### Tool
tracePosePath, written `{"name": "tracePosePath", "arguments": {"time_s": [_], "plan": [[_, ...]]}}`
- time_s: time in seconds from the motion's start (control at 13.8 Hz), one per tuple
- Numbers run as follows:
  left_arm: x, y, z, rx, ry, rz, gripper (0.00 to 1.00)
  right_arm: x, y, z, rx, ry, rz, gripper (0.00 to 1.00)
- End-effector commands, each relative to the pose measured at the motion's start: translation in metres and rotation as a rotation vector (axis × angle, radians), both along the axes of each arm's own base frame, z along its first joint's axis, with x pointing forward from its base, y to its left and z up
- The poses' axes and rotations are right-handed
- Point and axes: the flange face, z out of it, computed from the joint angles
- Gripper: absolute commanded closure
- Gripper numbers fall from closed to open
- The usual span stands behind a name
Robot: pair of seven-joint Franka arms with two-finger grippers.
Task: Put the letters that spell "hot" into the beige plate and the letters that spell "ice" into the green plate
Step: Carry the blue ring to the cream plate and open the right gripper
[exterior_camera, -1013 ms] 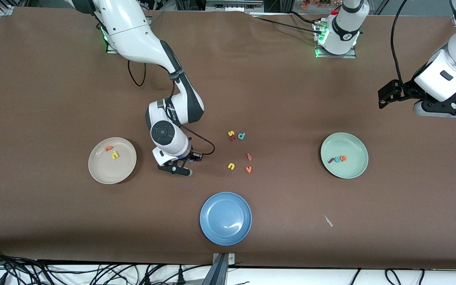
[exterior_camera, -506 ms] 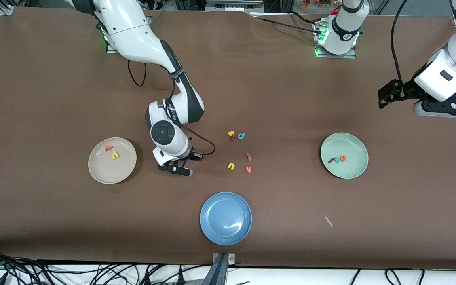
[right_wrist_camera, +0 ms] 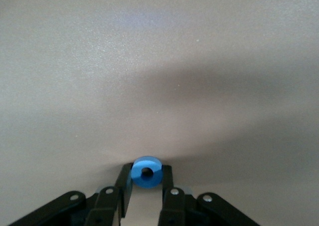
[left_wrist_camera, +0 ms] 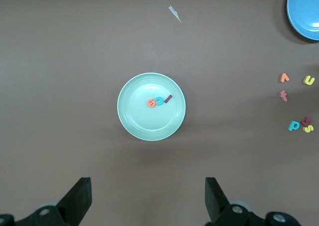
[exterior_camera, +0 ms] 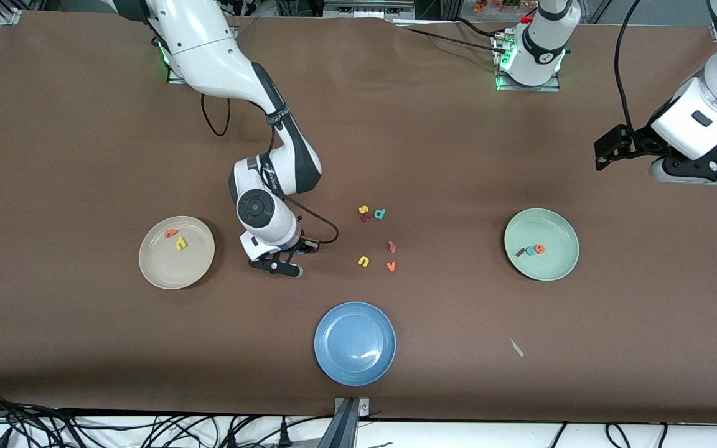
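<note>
- The table (exterior_camera: 84,124) carried the beige plate (exterior_camera: 193,267) toward the right arm's end, already holding the orange t (exterior_camera: 171,233) and yellow h (exterior_camera: 180,244); the green plate (exterior_camera: 557,267) held i, c and e together (exterior_camera: 531,250).
- The left gripper (left_wrist_camera: 147,201) waited high above the green plate, fingers spread wide.
- The right gripper (exterior_camera: 284,266) sat low at the table beside the beige plate, its fingers pinching the blue o (right_wrist_camera: 146,172), probably because that plate lacked only this letter.
</note>
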Motion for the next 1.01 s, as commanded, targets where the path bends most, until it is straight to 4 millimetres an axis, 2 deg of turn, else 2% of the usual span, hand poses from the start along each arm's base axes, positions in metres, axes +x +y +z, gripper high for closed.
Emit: {"name": "tracePosePath", "arguments": {"time_s": [0.0, 0.14, 0.29, 0.51, 0.72, 0.94], "plan": [[0.001, 0.002, 0.006, -0.013, 0.002, -0.016, 0.0, 0.014, -0.012, 0.032, 0.015, 0.058, 0.035, 0.79], [0.001, 0.002, 0.006, -0.013, 0.002, -0.016, 0.0, 0.03, -0.037, 0.056, -0.004, 0.12, 0.072, 0.8], [0.001, 0.003, 0.006, -0.013, 0.002, -0.015, 0.0, 0.044, -0.073, 0.082, -0.018, 0.11, 0.131, 0.8], [0.001, 0.002, 0.006, -0.013, 0.002, -0.016, 0.0, 0.052, -0.125, 0.113, -0.039, 0.152, 0.208, 0.8], [0.001, 0.003, 0.006, -0.013, 0.002, -0.015, 0.0, 0.052, -0.184, 0.12, -0.042, 0.171, 0.293, 0.8], [0.001, 0.003, 0.006, -0.013, 0.002, -0.015, 0.0, 0.043, -0.24, 0.104, -0.02, 0.175, 0.338, 0.8]]}}
